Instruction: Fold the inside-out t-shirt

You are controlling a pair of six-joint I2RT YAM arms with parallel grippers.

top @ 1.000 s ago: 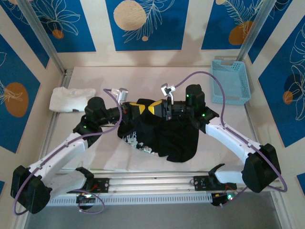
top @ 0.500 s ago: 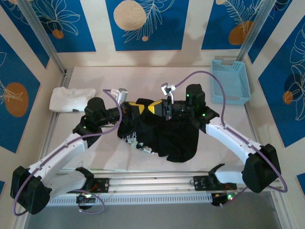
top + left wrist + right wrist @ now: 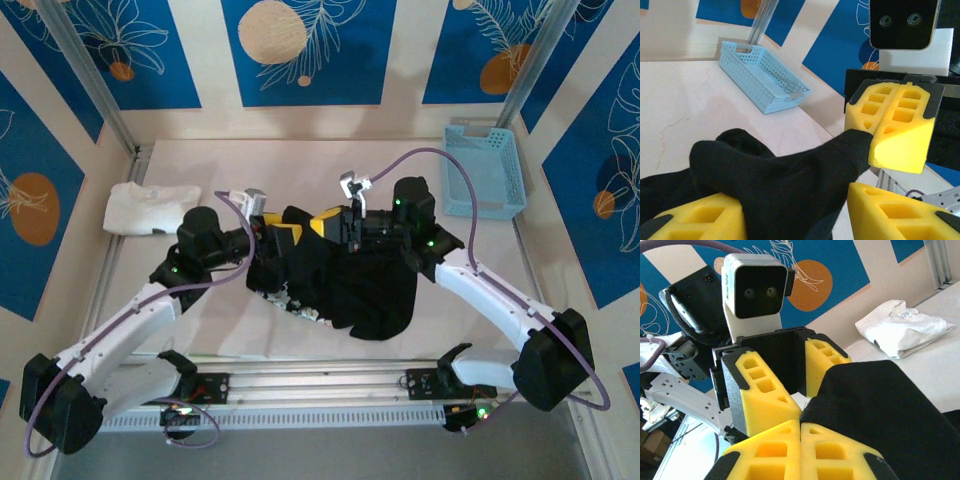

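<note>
A black t-shirt [image 3: 355, 290] hangs bunched over the table's middle, with a white print at its lower left edge. My right gripper [image 3: 325, 226] is shut on a tip of the cloth. In the right wrist view its yellow foam pads [image 3: 800, 437] meet on the black fabric [image 3: 880, 405]. My left gripper [image 3: 283, 236] faces it closely and is open. In the left wrist view the shirt [image 3: 780, 175] runs between its spread pads [image 3: 795, 212], up to the right gripper's closed fingers [image 3: 890, 125].
A folded white garment [image 3: 150, 208] lies at the table's far left. A light blue perforated basket [image 3: 485, 170] sits at the far right. Metal frame posts stand at both back corners. Bare tabletop [image 3: 230, 330] lies in front of the shirt.
Both arms have shifted slightly. The shirt's lower left edge has drawn up a little, so less of the white print shows. My left gripper has opened, and my right has closed a little further.
</note>
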